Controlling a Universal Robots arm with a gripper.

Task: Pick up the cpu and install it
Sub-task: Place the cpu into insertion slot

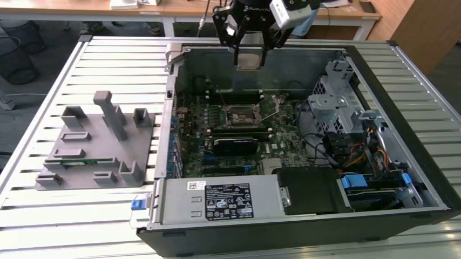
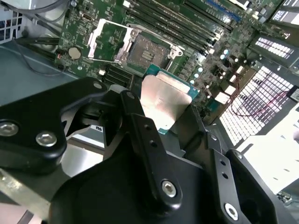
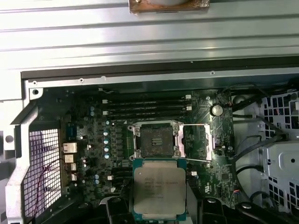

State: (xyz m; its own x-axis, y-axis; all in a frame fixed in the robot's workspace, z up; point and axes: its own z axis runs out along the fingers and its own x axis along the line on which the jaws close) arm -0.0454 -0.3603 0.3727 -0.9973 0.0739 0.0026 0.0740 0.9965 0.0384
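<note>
While a grey fixture (image 1: 94, 148) with upright posts sits on the slatted metal table (image 1: 108, 59) at the exterior view's left, a thin green memory stick (image 1: 72, 160) lies in one of its low slots. Just beside the fixture, towards the exterior view's right, stands an open computer case (image 1: 303, 229) with its side panel off. A metal power supply (image 1: 216, 200) occupies the case's near edge, and the green motherboard (image 1: 191, 135) lies flat across the floor of the case.

Near the middle of the board is the square socket (image 1: 241, 114), lying open. In the first wrist view its load plate (image 3: 196, 142) is swung aside next to the bare socket bed, and a row of long dark memory slots (image 3: 145, 107) runs beside the socket.

Above the far wall of the case hangs the black hand (image 1: 249, 54), closed on the cpu (image 1: 249, 60). Both wrist views show the chip pinched at two opposite edges between the dark fingers (image 2: 145, 135), its pale silver face and thin green rim exposed. The cpu is in the air, clear of the board and apart from the socket.

Farther to the exterior view's right, a grey metal drive cage (image 1: 335, 100) stands inside the case, with a bundle of coloured cables (image 1: 353, 156) below it and a blue plastic part (image 1: 354, 181) near the corner.
</note>
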